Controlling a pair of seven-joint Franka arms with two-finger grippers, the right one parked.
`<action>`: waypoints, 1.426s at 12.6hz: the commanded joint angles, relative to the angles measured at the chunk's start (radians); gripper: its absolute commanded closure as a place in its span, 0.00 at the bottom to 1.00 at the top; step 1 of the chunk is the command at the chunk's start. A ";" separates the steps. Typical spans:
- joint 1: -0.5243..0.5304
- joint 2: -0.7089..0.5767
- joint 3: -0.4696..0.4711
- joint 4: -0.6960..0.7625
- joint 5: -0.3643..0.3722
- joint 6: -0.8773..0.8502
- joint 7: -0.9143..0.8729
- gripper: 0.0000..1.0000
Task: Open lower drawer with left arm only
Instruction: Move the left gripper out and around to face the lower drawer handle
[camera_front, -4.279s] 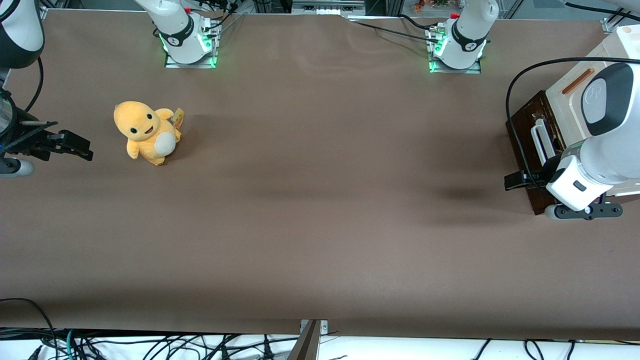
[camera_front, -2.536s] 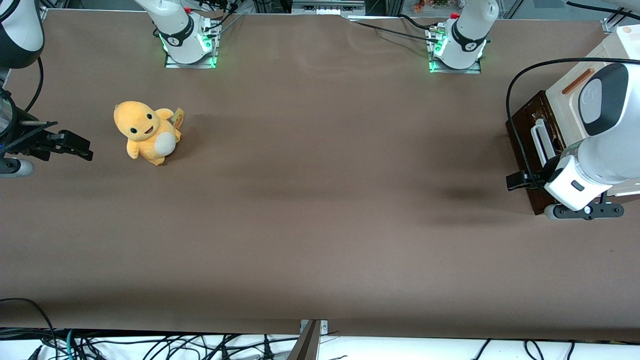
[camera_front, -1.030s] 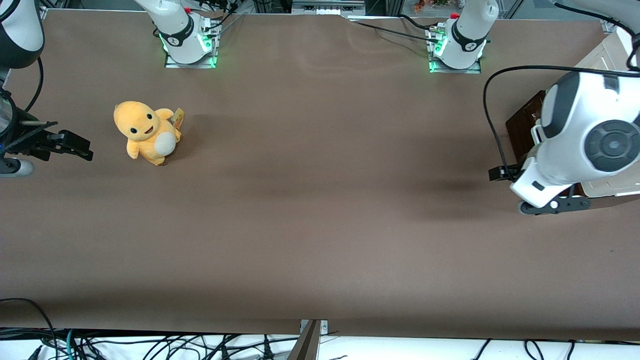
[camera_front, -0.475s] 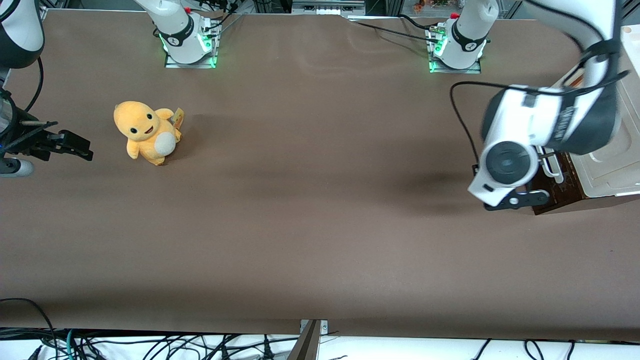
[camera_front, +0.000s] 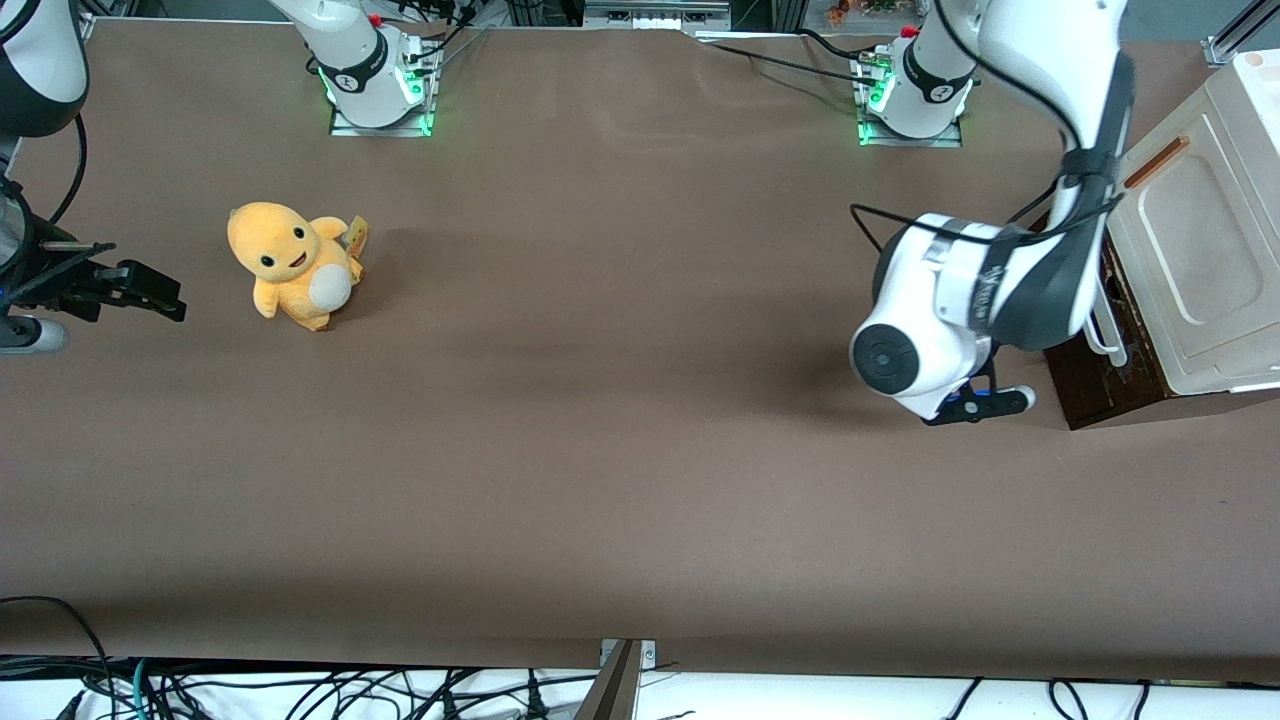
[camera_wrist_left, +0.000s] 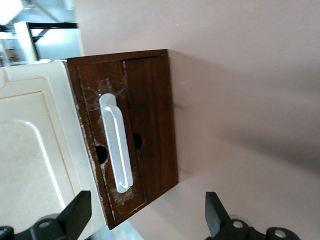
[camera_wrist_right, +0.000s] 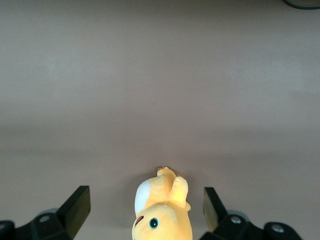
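The lower drawer has a dark brown front with no handle, below the upper drawer with a white loop handle, and it sits under the cream cabinet. In the front view its brown front and part of the handle show beside the left arm's wrist. No pale inside shows. In the left wrist view my gripper is open wide with nothing between its black fingers. It hangs in front of the drawer, a clear gap away from the handle, touching nothing.
The cream cabinet has an orange-brown bar handle on its upper panel. A yellow plush toy sits toward the parked arm's end of the table. Two arm bases stand at the table's edge farthest from the front camera.
The left arm has swung off the drawer handle toward the table's middle and turned its wrist, uncovering the cabinet. The drawer front looks to be in the same place.
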 joint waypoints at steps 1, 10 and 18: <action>-0.047 0.055 0.006 -0.032 0.094 -0.038 -0.077 0.00; -0.058 0.101 0.012 -0.267 0.304 -0.053 -0.155 0.00; 0.020 0.118 0.049 -0.281 0.375 -0.046 -0.229 0.00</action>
